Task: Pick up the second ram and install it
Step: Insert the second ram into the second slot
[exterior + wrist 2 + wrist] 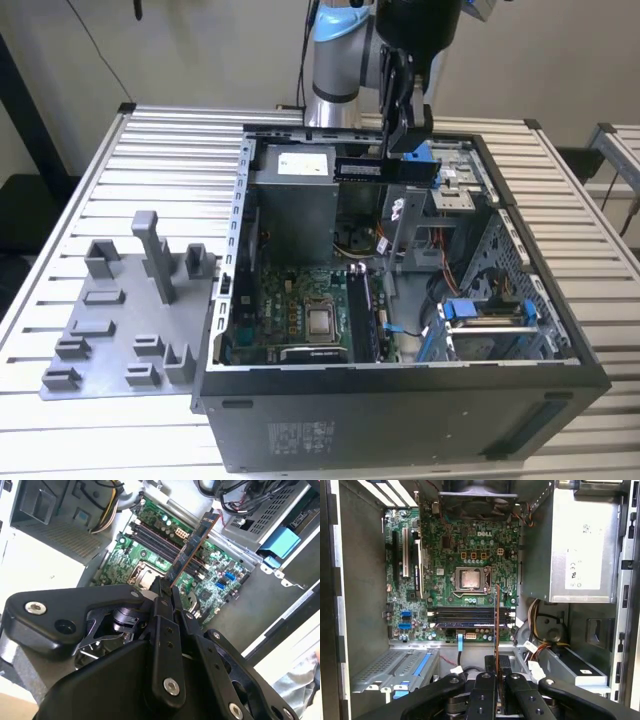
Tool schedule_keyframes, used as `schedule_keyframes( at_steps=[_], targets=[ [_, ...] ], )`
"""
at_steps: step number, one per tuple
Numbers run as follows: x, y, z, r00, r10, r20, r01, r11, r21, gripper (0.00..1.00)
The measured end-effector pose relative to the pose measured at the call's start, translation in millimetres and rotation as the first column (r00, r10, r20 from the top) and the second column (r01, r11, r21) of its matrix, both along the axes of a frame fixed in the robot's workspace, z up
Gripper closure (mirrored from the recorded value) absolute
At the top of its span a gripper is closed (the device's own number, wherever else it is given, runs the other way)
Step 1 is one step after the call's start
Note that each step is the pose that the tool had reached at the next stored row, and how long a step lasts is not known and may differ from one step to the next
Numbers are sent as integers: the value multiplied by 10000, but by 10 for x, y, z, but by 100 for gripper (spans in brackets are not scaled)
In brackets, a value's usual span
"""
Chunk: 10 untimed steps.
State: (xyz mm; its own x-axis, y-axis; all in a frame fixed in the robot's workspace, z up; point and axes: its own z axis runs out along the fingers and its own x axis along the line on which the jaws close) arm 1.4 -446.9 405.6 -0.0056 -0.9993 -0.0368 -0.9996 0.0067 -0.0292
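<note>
My gripper [407,135] is clamped on the second ram [384,170] by its upper edge. I hold it level above the open computer case [400,420], toward the far side. In the first wrist view the stick runs crosswise to the memory slots [470,614] below, not seated.

The exterior view looked down on the open case [400,420] from afar; both wrist views faced its motherboard [122,555] [445,550] closely
</note>
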Motion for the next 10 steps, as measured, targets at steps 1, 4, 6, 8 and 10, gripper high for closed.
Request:
schedule_keyframes(
  at_steps=[1, 4, 6, 8, 10],
  targets=[
    [0, 0, 0, 10000, 0, 0, 0, 10000, 0, 86],
    [1, 0, 0, 10000, -2, 0, 2, 10000, 1, 86],
    [1, 0, 0, 10000, -42, 1, 42, 10000, 1, 86],
    [1, 0, 0, 9999, -168, 1, 168, 9999, 1, 86],
    [1, 0, 0, 9993, -361, 1, 361, 9993, 0, 86]
  ],
)
